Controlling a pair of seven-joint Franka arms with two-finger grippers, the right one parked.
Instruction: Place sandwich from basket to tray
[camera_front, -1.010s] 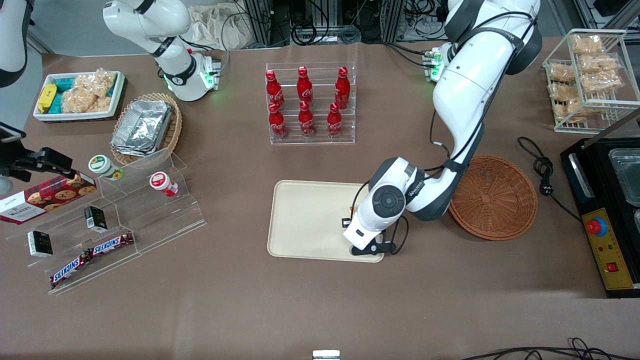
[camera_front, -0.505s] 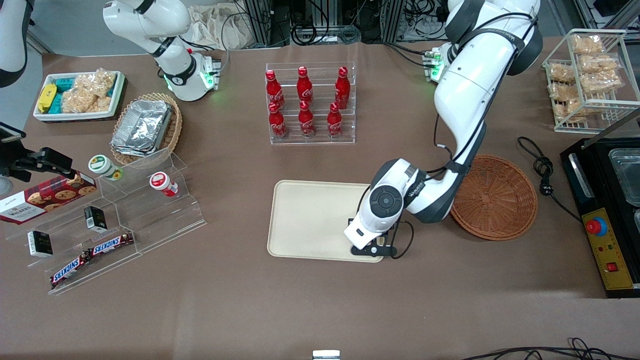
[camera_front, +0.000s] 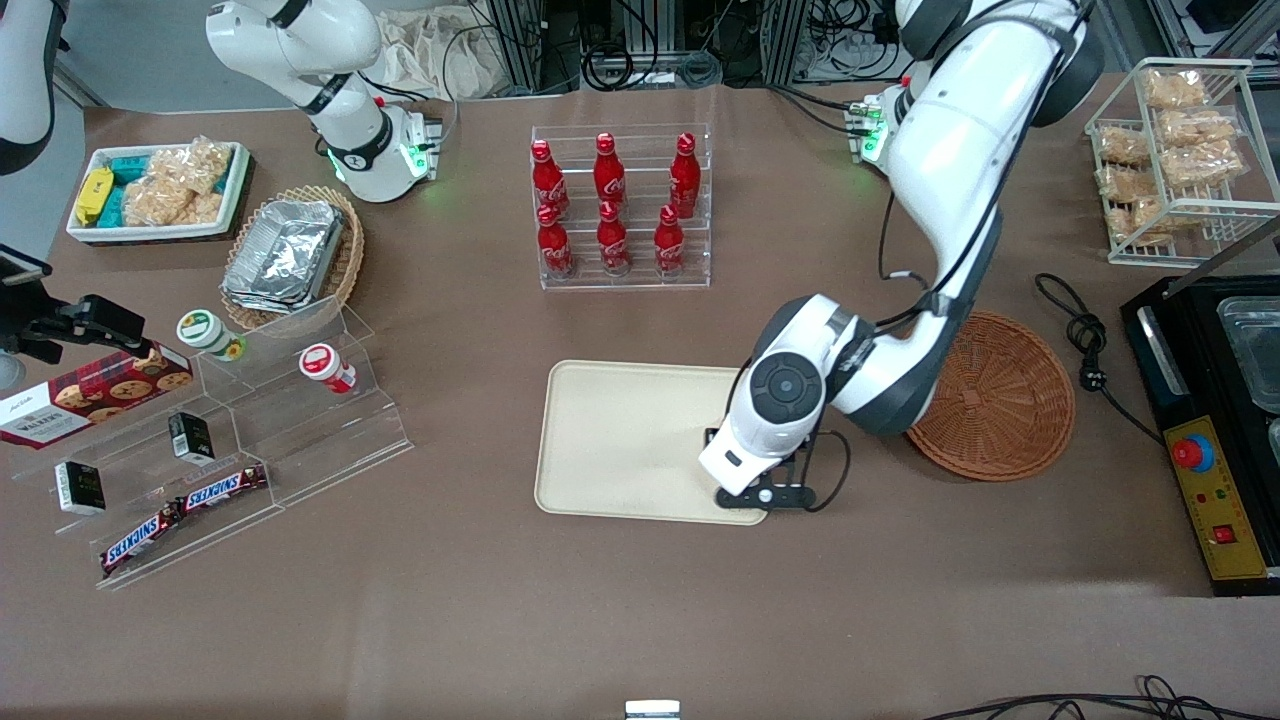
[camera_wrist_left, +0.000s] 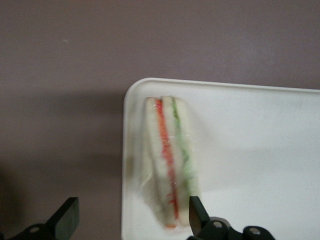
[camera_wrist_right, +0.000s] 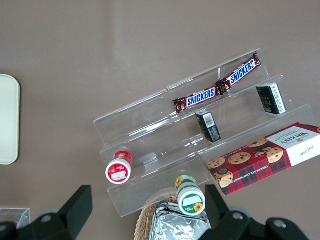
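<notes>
The gripper (camera_wrist_left: 129, 220) hangs over the corner of the tray (camera_front: 610, 440) that lies nearest the front camera and toward the working arm's end of the table, its two fingers (camera_wrist_left: 66, 219) spread wide apart and holding nothing. Below it the sandwich (camera_wrist_left: 169, 160) lies on the tray, just inside that corner and close along the short rim, its orange and green filling stripes facing up through the clear wrap. One finger stands over the bare table outside the rim and the other sits close beside the sandwich's narrow end; no contact shows between them. From the front the arm's wrist (camera_front: 775, 410) covers the sandwich entirely. The basket (camera_front: 1000, 395) sits on the table beside the tray, toward the working arm's end, partly under the arm's elbow, and its visible part holds nothing. Farther from the camera a clear rack of red bottles (camera_front: 615, 205) stands upright.
</notes>
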